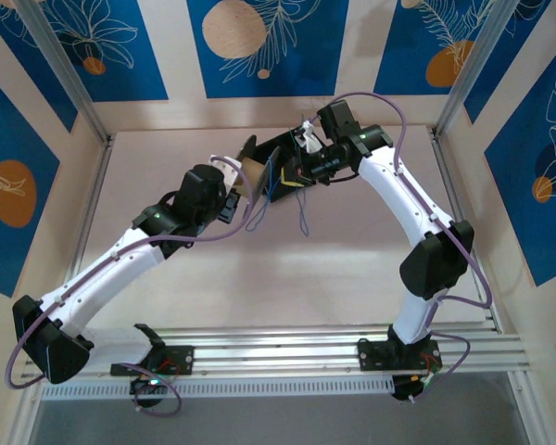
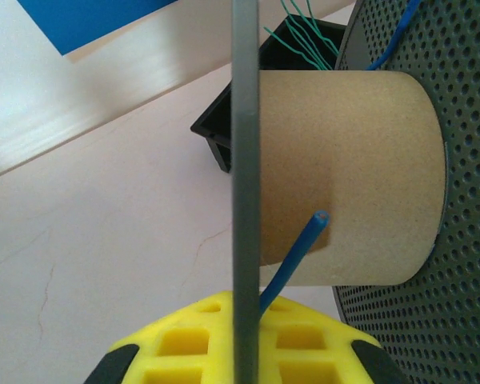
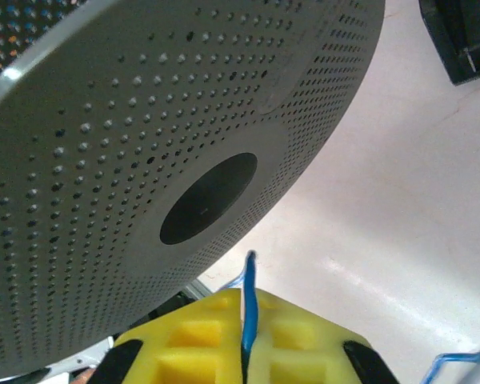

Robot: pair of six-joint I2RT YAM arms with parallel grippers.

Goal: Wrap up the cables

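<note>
Wrapping looks to me at an early stage. The spool (image 1: 256,176) has a brown cardboard core (image 2: 352,176), and this core is bare, with no turn of wire around it. The left gripper (image 2: 245,340) has its yellow fingers pressed together on the thin edge of the near grey flange (image 2: 244,120). In this way the spool is held up with its axis about level. I think this hold is chosen to leave the core open for the other arm. One thin blue wire (image 2: 300,250) rises from these fingers and its cut end seems to touch the core. Whether the pads pinch it also, I cannot tell.

The right gripper (image 3: 246,324) is closed as well. Its yellow pads pinch a blue wire (image 3: 249,292) that stands up between them, just beside the outer face of a perforated grey flange (image 3: 144,120) with a dark centre hole. From above, loose blue wires (image 1: 302,211) hang below the two grippers, over the pale table (image 1: 259,287). The green wires (image 2: 304,36) rest in the black box (image 2: 220,132) behind the spool, apart from both grippers.

Next I would lead the pinched wire around the core, slowly. The wire is limp and may slip from the pads or catch on the flange rim.
</note>
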